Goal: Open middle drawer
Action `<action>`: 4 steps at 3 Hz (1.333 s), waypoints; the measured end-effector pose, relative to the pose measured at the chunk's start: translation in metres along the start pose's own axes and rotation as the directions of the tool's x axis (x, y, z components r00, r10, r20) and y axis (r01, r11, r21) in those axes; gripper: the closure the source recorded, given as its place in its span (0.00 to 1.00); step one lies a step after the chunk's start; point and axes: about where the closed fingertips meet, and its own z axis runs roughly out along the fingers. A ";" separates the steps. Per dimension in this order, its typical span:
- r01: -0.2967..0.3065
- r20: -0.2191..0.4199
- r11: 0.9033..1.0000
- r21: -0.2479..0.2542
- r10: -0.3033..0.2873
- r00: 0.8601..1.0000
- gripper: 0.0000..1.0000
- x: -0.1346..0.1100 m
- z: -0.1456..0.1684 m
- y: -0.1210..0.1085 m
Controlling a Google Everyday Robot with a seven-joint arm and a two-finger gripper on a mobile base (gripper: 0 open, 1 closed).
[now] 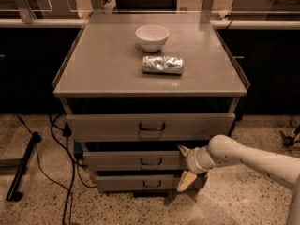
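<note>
The middle drawer is the grey front between the tall top drawer and the small bottom drawer. Its dark bar handle sits at the centre. My gripper is at the right end of the middle drawer's front, to the right of the handle. It is open. One fingertip is at the drawer's upper edge. The other hangs down over the bottom drawer's front. My white arm reaches in from the right.
A white bowl and a crushed silver can lie on the cabinet top. Black cables and a dark bar lie on the speckled floor at the left. Dark cabinets stand behind.
</note>
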 end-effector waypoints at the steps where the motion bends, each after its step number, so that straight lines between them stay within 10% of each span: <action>1: 0.010 -0.048 0.999 0.036 -0.008 0.999 0.00 0.009 0.001 -0.008; 4: 0.004 -0.120 0.999 0.050 0.002 0.993 0.00 0.017 0.011 -0.028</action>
